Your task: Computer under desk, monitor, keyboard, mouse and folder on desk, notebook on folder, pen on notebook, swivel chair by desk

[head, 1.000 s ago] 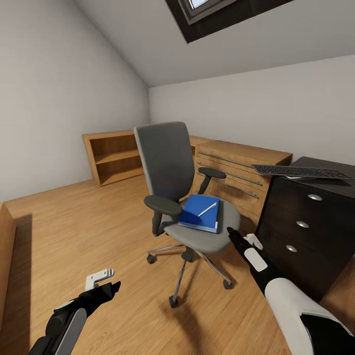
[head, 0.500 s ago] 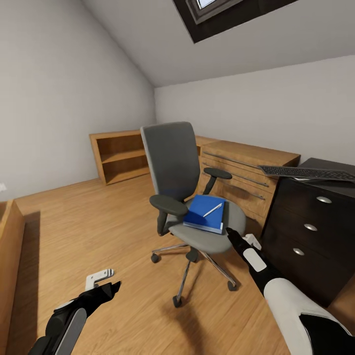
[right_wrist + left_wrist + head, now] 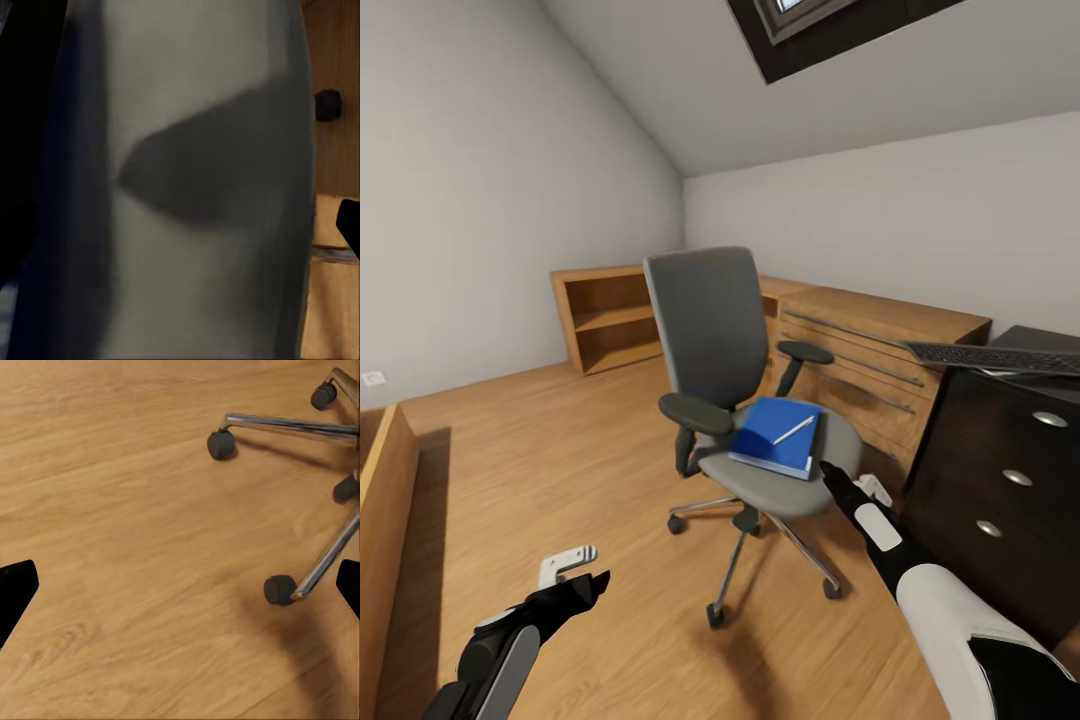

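The swivel chair [image 3: 712,340] stands mid-room with the blue folder [image 3: 772,440] lying on its grey seat. The white pen [image 3: 793,430] rests on the folder. My right gripper [image 3: 830,478] is at the seat's front right edge, just beside the folder, open; its wrist view looks close onto the grey seat [image 3: 202,187]. Low over the floor, my left gripper [image 3: 595,585] is open and points at the chair's chrome base [image 3: 300,427]. The keyboard [image 3: 1000,358] lies on the black desk [image 3: 1000,500] at the right. Notebook, computer, monitor and mouse are out of view.
A light wooden drawer chest [image 3: 880,340] stands behind the chair, against the desk's drawer unit. An open wooden shelf [image 3: 610,315] is at the back wall. A wooden panel edge [image 3: 385,520] rises at the near left. Bare wood floor [image 3: 560,450] lies left of the chair.
The whole picture has shifted to the right, so the camera has moved. Both arms hold the same pose, and the folder and pen stay on the seat.
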